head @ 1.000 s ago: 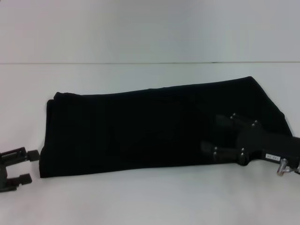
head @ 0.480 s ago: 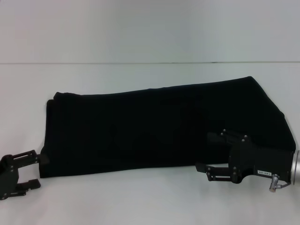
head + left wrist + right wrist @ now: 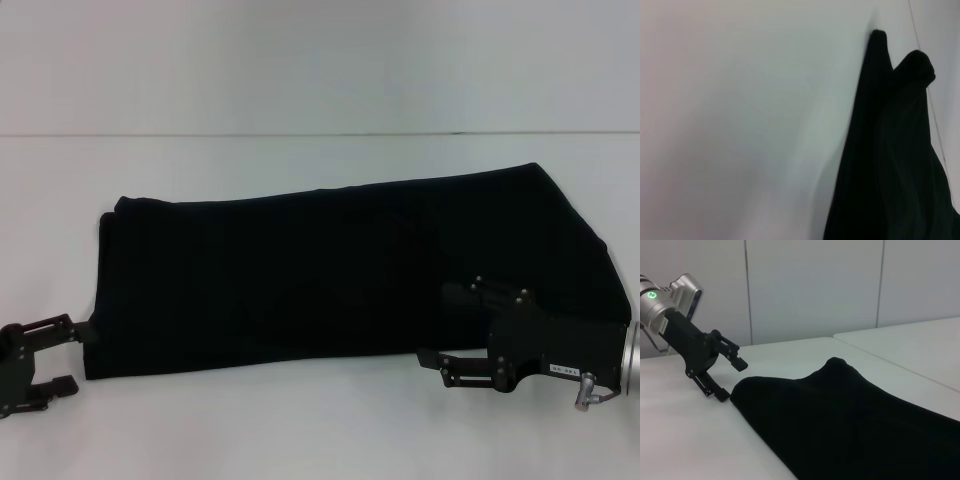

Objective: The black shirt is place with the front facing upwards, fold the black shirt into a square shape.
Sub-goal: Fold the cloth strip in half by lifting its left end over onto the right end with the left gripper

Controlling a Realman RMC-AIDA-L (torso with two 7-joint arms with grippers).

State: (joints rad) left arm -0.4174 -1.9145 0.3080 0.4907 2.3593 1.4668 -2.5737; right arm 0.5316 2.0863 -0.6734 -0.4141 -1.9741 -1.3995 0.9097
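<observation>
On the white table (image 3: 320,430): black shirt (image 3: 330,270) lying flat as a long band, running from the robot's left to its right, already folded lengthwise; no lettering or label showing.
Shirt ends: left end near the left gripper, right end wider and farther back, reaching past the right gripper.
Left gripper (image 3: 62,355): low at the near left corner of the band, fingers spread, upper finger tip just touching or just beside the cloth edge; nothing held. Seen from the right wrist as well (image 3: 730,379), straddling that corner.
Right gripper (image 3: 440,325): at the near edge toward the right end, fingers apart, one over the cloth and one just off the hem; nothing clamped.
Step in hand: probably lining up both grippers on the near edge for the crosswise fold.
Next move calls for: sliding a finger under all layers, closing firmly, then carrying one end over the other without dragging the stack askew.
</observation>
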